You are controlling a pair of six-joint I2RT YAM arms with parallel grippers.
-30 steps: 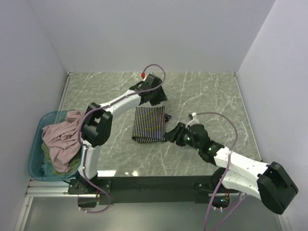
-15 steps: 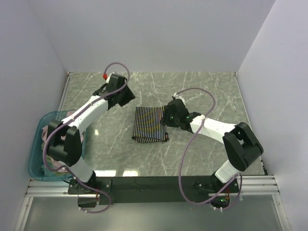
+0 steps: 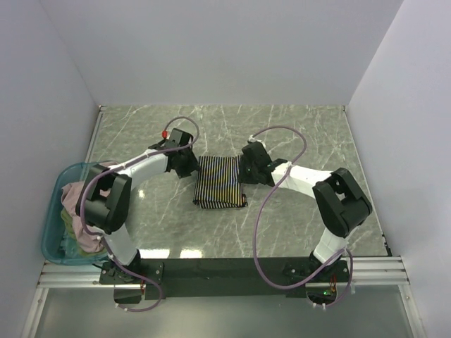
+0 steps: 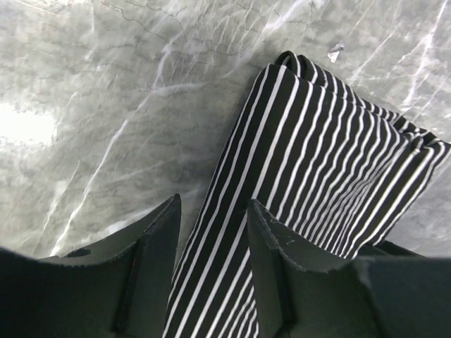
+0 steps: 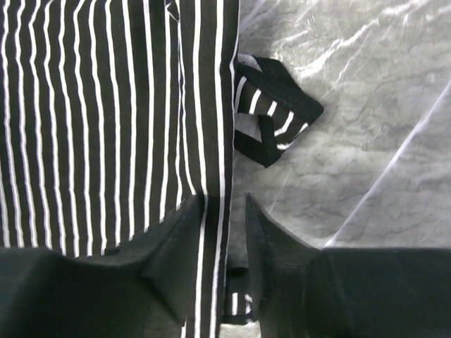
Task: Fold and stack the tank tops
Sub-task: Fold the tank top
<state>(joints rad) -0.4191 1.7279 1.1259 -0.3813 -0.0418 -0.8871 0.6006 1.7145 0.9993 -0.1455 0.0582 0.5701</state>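
Observation:
The striped tank top lies folded into a narrow rectangle at the middle of the table. My left gripper is down at its far left edge. In the left wrist view the open left gripper straddles that folded edge of the striped top. My right gripper is at the far right edge. In the right wrist view the right gripper is open with a narrower gap, the striped top's edge between its fingers, and a dark-edged strap loop poking out beside it. A pink tank top lies heaped in the tub.
The teal tub sits at the table's left edge, with pale green cloth under the pink one. White walls close the table in at the back and on both sides.
The left arm swung out to the far left, then came back down to the striped top's left edge. The right arm moved down from the near right to its right edge. Both jaws narrowed.

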